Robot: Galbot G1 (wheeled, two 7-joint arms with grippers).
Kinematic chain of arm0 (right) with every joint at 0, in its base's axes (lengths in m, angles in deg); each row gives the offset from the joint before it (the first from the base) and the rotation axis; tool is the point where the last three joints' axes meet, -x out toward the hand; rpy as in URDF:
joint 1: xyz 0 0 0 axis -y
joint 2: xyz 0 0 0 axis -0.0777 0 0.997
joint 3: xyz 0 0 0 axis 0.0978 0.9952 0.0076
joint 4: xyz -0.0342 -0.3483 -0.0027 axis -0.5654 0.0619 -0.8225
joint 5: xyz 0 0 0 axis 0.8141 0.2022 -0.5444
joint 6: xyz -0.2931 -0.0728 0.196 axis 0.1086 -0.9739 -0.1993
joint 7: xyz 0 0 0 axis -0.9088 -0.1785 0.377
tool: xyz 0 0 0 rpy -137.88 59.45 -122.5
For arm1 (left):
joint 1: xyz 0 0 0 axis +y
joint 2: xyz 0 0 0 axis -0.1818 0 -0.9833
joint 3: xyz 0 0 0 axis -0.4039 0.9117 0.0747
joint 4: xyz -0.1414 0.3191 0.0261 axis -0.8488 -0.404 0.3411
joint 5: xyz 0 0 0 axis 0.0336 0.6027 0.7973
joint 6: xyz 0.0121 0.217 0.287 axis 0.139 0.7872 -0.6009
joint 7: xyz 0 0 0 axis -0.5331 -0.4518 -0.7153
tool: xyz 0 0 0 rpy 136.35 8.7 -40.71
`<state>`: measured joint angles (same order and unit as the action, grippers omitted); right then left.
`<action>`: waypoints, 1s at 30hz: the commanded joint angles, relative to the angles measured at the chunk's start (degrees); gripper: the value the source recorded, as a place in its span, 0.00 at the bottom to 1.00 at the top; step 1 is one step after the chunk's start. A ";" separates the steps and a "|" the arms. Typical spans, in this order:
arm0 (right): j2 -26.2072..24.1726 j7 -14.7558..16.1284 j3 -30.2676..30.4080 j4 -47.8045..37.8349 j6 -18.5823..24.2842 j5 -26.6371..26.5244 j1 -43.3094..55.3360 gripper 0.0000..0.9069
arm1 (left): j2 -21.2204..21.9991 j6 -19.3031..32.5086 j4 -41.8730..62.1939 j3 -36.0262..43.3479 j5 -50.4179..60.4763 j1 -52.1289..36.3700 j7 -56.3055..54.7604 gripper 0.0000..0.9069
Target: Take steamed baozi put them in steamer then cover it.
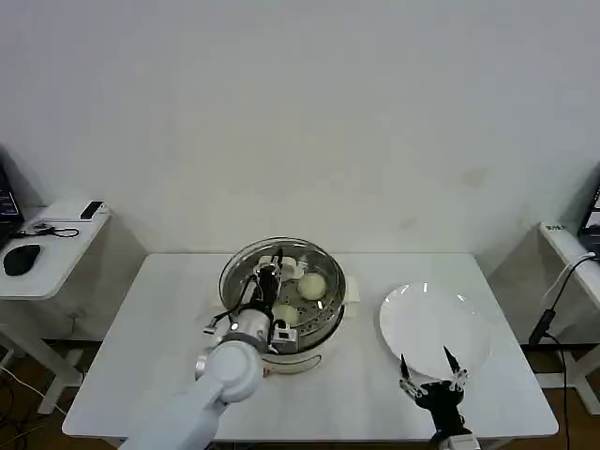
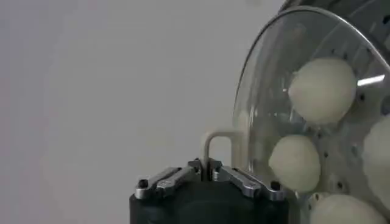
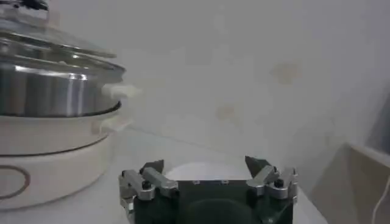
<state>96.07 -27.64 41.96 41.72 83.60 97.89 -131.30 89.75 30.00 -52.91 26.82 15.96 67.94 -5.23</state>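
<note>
The steamer (image 1: 330, 319) stands mid-table, a shiny steel pot (image 3: 55, 91) on a cream base. The cover (image 1: 314, 255), a clear glass lid (image 2: 268, 79) with a metal rim, lies over the pot (image 3: 49, 42). My left gripper (image 1: 270, 277) is above it, shut on the cover's pale bar handle (image 2: 213, 141). Through the glass I see steamed baozi (image 1: 312, 285) on the perforated tray, four of them in the left wrist view (image 2: 322, 90). My right gripper (image 1: 429, 371) stands open and empty near the table's front edge, at the near rim of a white plate (image 1: 436, 323).
The white plate (image 3: 201, 172) lies bare to the right of the steamer. A side table (image 1: 47, 246) with a mouse and small devices stands at the left. Another table (image 1: 572, 248) with a hanging cable is at the right. A wall rises just behind.
</note>
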 commanded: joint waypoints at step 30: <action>0.04 0.27 0.63 -0.46 -0.09 0.30 0.08 1.00 | 1.87 0.54 1.16 0.68 1.42 1.27 -0.74 1.00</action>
<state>96.09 -27.42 42.54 41.25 83.51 98.10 -131.22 91.31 30.41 -51.87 27.68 17.17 69.01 -5.38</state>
